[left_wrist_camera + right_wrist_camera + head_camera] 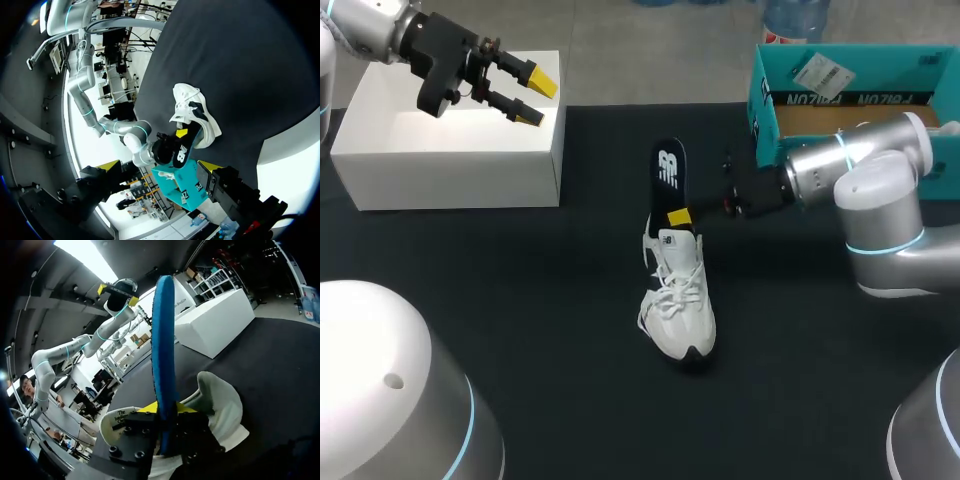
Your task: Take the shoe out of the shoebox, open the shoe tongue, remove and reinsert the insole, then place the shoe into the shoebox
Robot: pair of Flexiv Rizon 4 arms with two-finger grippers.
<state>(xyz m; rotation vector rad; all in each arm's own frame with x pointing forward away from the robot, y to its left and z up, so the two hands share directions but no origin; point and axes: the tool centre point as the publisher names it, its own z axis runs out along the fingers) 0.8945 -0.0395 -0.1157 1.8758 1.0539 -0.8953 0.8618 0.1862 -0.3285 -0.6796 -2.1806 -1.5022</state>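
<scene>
Insole (668, 168), pinched by right gripper (679, 217), stands seemingly half inside shoe (682, 300); left gripper (535, 100) gapes.

The table (520, 310) is covered in matt black cloth, dull and soft-looking. The shoe (680, 310) has a white upper of smooth, leather-like panels, woven cloth laces (678, 285) and a black sole edge with a slight gloss. The insole (668, 165) shows a matt black fabric face with white print. In the right wrist view its other face is blue, foam-like and finely textured. The shoebox (850, 68) is teal cardboard, raw brown inside, with a white paper label (820, 72). The white box (450, 150) is smooth and matt. The left arm (365, 30) and right arm (850, 160) have a satin silver-grey sheen. The left gripper (535, 100) and right gripper (680, 217) are matt black plastic with yellow tips.
</scene>
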